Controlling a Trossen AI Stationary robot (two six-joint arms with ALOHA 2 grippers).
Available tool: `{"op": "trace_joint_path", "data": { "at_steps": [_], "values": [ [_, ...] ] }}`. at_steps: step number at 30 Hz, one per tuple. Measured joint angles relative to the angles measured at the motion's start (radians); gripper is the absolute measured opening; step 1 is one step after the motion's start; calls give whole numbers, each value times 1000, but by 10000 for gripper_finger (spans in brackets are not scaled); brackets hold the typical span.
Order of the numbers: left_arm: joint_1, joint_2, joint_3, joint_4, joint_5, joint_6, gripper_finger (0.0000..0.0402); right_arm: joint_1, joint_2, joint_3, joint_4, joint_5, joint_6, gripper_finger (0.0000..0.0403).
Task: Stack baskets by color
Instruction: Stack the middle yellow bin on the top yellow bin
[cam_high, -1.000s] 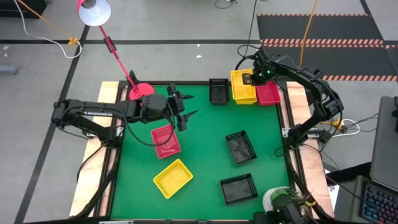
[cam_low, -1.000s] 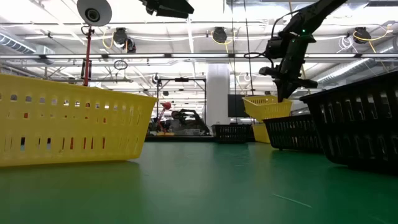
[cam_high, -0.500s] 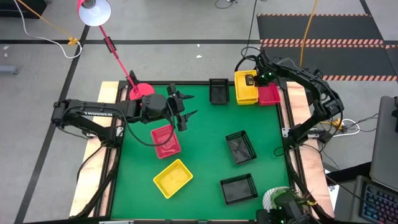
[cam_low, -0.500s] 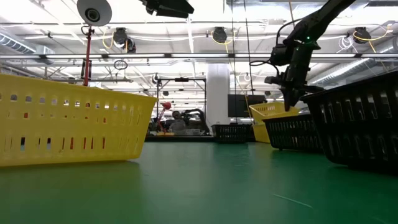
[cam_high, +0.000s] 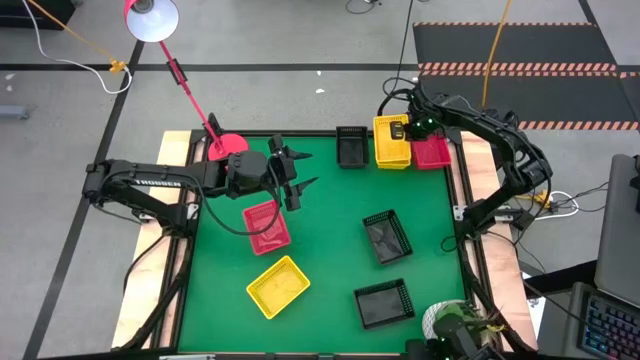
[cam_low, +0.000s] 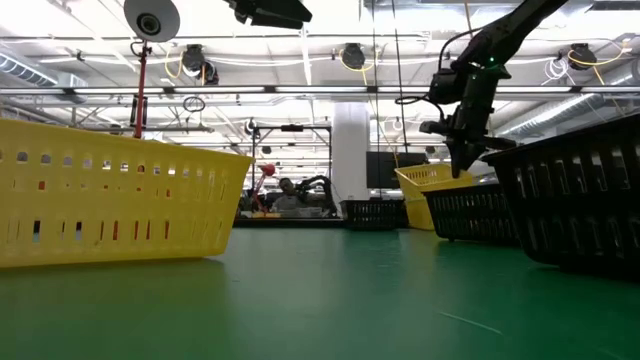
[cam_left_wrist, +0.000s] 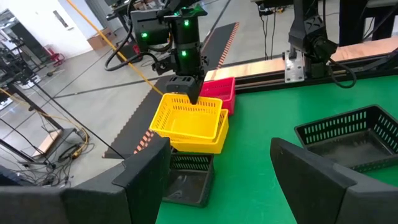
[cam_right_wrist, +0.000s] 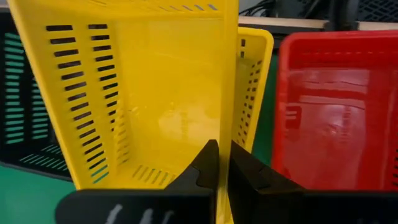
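On the green table, the right gripper is clamped on the wall of a yellow basket above a second yellow basket, mostly hidden beneath. A red basket and black basket flank them; the left gripper hangs spread apart

Far row: along the mat's upper edge in the high view, a lone basket left, a two-basket pile just right of it, and an end basket touching the pile's right side.
Pile: the upper basket sits tilted on the lower basket – possibly not fully nested.
Right gripper: on the upper basket's right rim.
Left gripper: left of centre, just above the mid-left basket.
Lower left: the corner basket, below the mid-left one.
Right of centre: the middle basket – the near basket below it, apart.
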Motion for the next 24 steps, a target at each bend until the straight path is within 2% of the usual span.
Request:
{"op": "trace_joint_path", "data": {
  "at_steps": [11, 24],
  "values": [
    [0, 0, 0, 0, 0, 1, 278, 20, 1, 0, 11, -4, 12, 6],
    [0, 0, 0, 0, 0, 2, 278, 11, 1, 0, 14, -26, -60, 6]
  ]
}}
